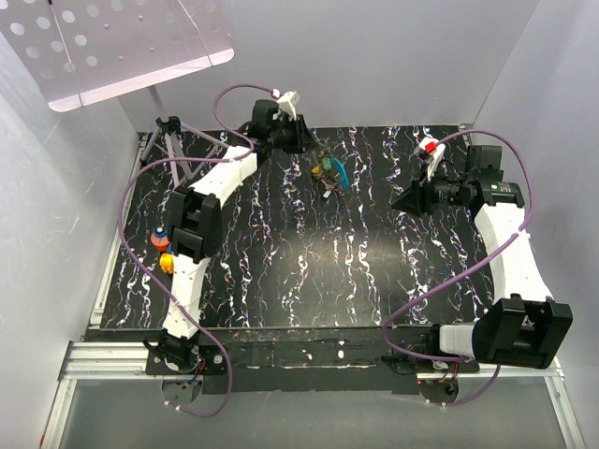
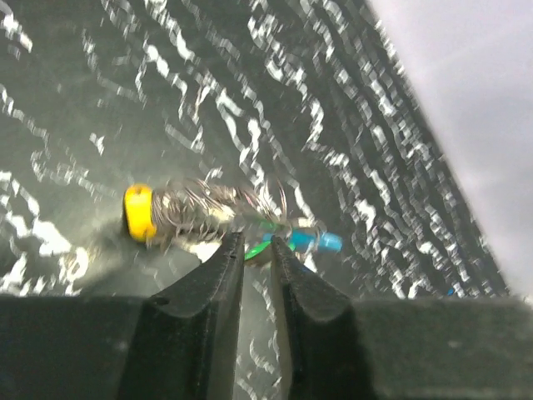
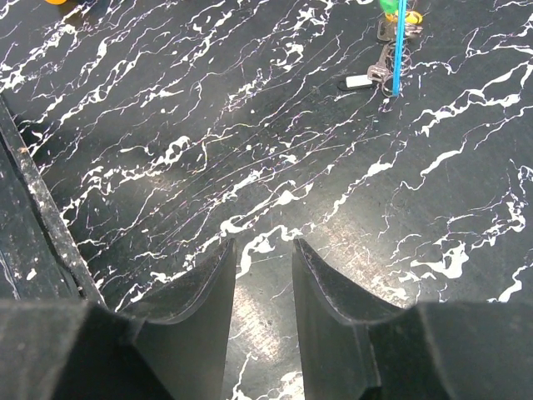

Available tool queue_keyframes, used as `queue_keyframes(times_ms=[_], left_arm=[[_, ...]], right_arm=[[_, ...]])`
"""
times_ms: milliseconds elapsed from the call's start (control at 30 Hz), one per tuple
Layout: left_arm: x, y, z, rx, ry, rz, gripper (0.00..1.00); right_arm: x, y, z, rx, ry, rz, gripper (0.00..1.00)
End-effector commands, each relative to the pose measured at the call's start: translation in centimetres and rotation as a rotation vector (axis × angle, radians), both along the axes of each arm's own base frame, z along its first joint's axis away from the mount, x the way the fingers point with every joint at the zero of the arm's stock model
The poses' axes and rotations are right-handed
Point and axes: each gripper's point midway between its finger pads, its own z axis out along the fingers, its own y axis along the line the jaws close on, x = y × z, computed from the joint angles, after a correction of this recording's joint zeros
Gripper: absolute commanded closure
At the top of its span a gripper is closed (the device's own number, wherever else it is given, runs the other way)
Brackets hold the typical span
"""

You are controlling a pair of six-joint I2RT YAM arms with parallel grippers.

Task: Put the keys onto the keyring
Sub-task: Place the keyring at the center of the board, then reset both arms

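Note:
The keys [image 1: 329,175] are bunched in the air above the far middle of the black marbled table. In the left wrist view, blurred, I see a yellow head [image 2: 137,212], the silvery keyring [image 2: 218,202] and a blue head [image 2: 320,242]. My left gripper [image 2: 256,243] has its jaws nearly together, with a green key head [image 2: 254,250] between the tips. In the top view the left gripper [image 1: 301,148] is just left of the bunch. My right gripper [image 3: 263,247] is open and empty over bare table, and in the top view it [image 1: 401,198] is right of the keys. The bunch [image 3: 385,71] shows far ahead of it.
A small tripod [image 1: 165,142] stands at the far left corner. Orange and yellow small objects [image 1: 163,249] sit by the table's left edge. White walls close in the back and sides. A perforated panel [image 1: 122,42] hangs above the far left.

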Motion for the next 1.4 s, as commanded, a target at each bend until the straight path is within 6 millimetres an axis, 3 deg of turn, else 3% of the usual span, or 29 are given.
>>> queue_keyframes(times_ms=[0, 100, 133, 200, 433, 533, 767, 833, 900, 1033, 1200, 1367], left_arm=[[-3.4, 2.3, 4.9, 0.08, -0.111, 0.0, 0.74], [-7.4, 5.4, 8.6, 0.144, -0.267, 0.058, 0.47], [-9.4, 6.9, 11.2, 0.139, -0.328, 0.083, 0.34], [-12.1, 9.3, 12.5, 0.154, -0.368, 0.111, 0.2], [-19.8, 16.3, 13.0, -0.036, -0.287, 0.185, 0.03], [-22.3, 18.3, 13.4, -0.079, -0.286, 0.259, 0.02], [-26.4, 21.2, 14.1, -0.009, -0.365, 0.343, 0.02], [-27.0, 21.7, 14.2, 0.013, -0.372, 0.356, 0.02], [-27.5, 21.9, 14.3, 0.025, -0.365, 0.362, 0.02], [-28.4, 22.0, 14.4, 0.036, -0.362, 0.348, 0.02], [-29.4, 22.5, 14.6, 0.064, -0.375, 0.353, 0.02], [-30.3, 22.8, 14.7, 0.077, -0.378, 0.352, 0.02]], right_arm=[[-0.1, 0.1, 1.1, 0.029, -0.048, 0.008, 0.59], [-0.1, -0.3, 1.2, 0.026, -0.059, -0.003, 0.59], [-0.1, -0.4, 1.3, 0.025, -0.063, -0.007, 0.59], [-0.2, -0.6, 1.5, 0.026, -0.069, -0.011, 0.59], [-1.7, -0.3, 2.9, 0.038, -0.085, 0.006, 0.58], [-2.2, -0.9, 4.1, 0.02, -0.081, -0.03, 0.55], [-2.8, -2.4, 8.4, 0.106, -0.055, -0.18, 0.24], [-2.8, -2.7, 9.4, 0.151, -0.019, -0.253, 0.2], [-3.4, -2.9, 9.4, 0.167, 0.044, -0.313, 0.18], [-5.1, -1.7, 9.4, 0.2, 0.086, -0.229, 0.15], [-5.3, -2.2, 9.7, 0.176, -0.007, -0.272, 0.15], [-4.5, -3.7, 10.3, 0.217, 0.016, -0.477, 0.13]])
